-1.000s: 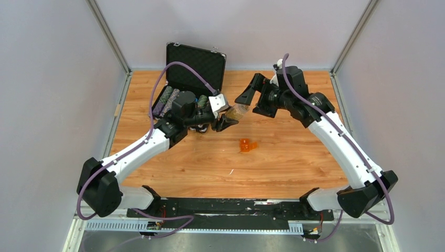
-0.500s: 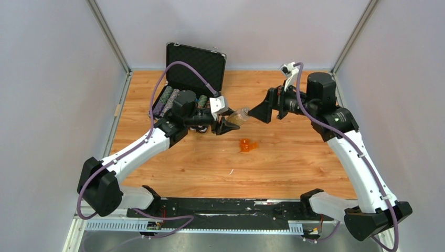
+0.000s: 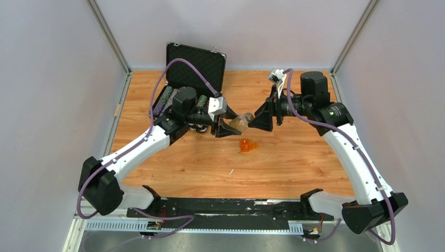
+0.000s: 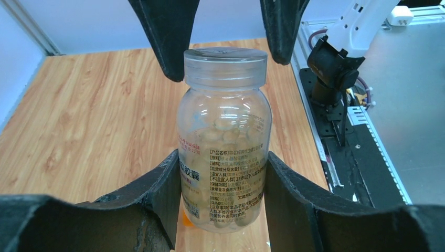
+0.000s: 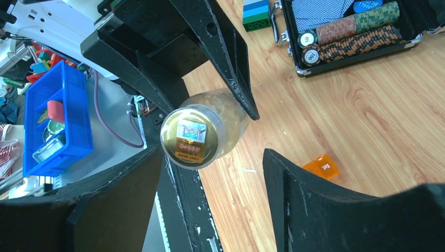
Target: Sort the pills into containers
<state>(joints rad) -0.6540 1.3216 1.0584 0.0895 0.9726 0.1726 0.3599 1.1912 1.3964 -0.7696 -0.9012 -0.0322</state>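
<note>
While the two arms meet over the middle of the wooden desk [image 3: 294, 163], with the open black case [image 3: 195, 62] lying off behind the left claw [image 4: 223, 163], that claw is clamped on the body of a clear pill bottle [image 4: 224, 121], held sideways with its cap toward the right claw [image 5: 212, 155]. The right claw stands spread, its jaws flanking the cap without closing on it. The tiny orange containers [image 3: 246, 145] sit on the desk just below where the claws meet, and the pills [image 4: 225, 131] are inside the bottle.
</note>
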